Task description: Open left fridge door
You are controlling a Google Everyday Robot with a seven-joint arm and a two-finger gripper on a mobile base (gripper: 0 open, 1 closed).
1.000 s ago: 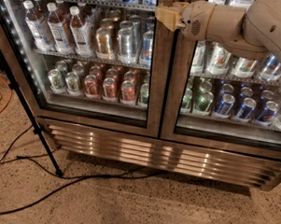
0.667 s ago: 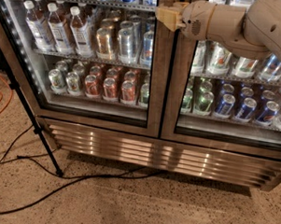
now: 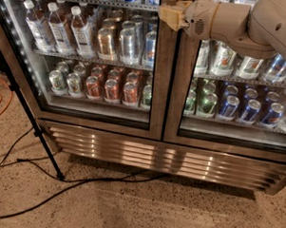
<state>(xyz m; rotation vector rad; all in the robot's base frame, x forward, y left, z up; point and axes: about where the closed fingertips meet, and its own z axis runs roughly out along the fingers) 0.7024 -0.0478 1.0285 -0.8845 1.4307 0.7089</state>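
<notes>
Pulling risks catching the twin glass door point(image 3: 227, 134) just right of the tan two-finger gripper point(image 3: 166, 17), shut, at the steel-framed left fridge door point(image 3: 159, 88).

This looks like a shop or canteen drinks corner. The tan gripper point(image 3: 167, 17) hangs at the top of the steel post between the two glass doors of a commercial display fridge. Below and left of it, the left fridge door point(image 3: 100, 115) shows shelved clear plastic bottles point(image 3: 61, 29) and drink cans point(image 3: 111, 88). Far beneath are a louvred steel grille point(image 3: 155, 154), a speckled beige floor point(image 3: 129, 210) and loose black cables point(image 3: 83, 184).
</notes>
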